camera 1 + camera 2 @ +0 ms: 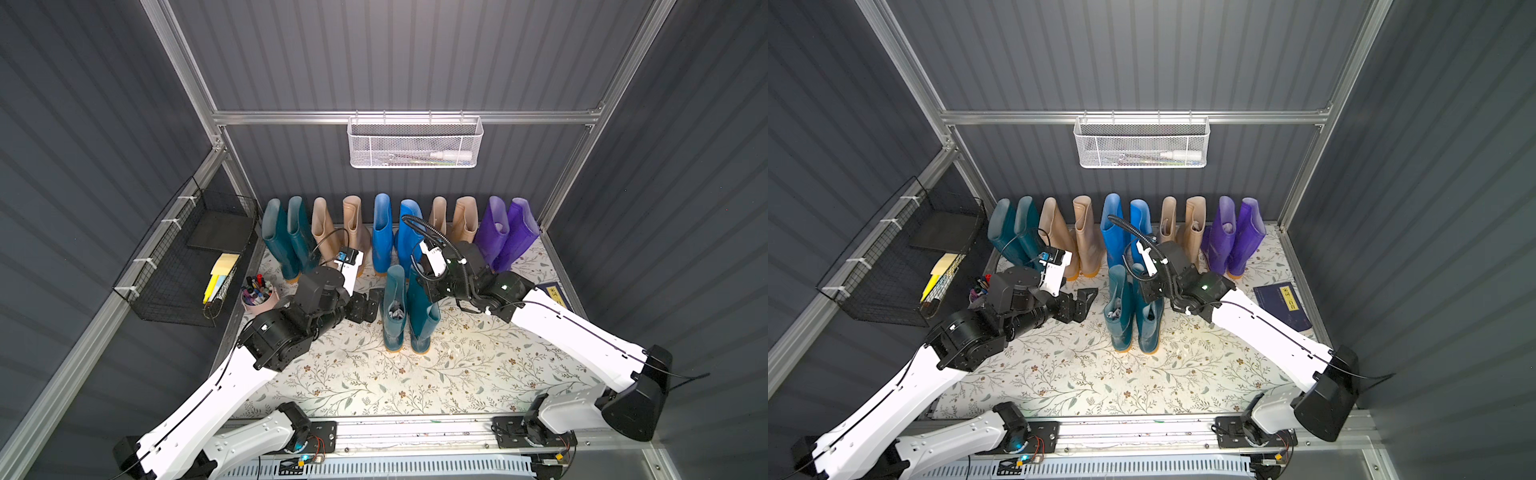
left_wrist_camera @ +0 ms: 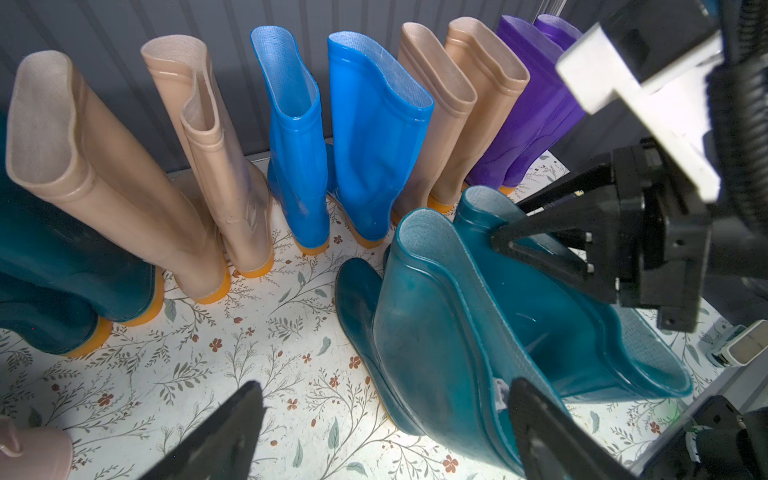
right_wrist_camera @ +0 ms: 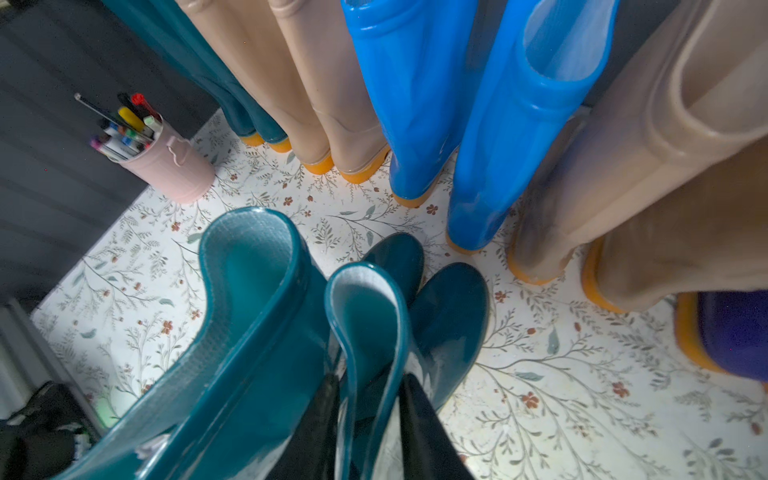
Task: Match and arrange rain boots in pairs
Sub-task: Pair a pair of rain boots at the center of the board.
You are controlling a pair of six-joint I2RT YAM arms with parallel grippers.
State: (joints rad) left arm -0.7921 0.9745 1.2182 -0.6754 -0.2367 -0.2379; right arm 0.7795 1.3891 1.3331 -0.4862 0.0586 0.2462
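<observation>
Ten rain boots stand along the back wall in pairs: dark teal, beige, bright blue, beige, purple. Two more dark teal boots stand side by side on the floral mat in front of the blue pair. My right gripper straddles the squeezed cuff of the right one, fingers close against its walls; contact is unclear. My left gripper hangs wide open just left of the other teal boot, holding nothing.
A pink cup of pens stands at the mat's left edge by my left arm. A dark blue book lies at the right edge. A black wire basket hangs on the left wall, a white mesh basket on the back rail.
</observation>
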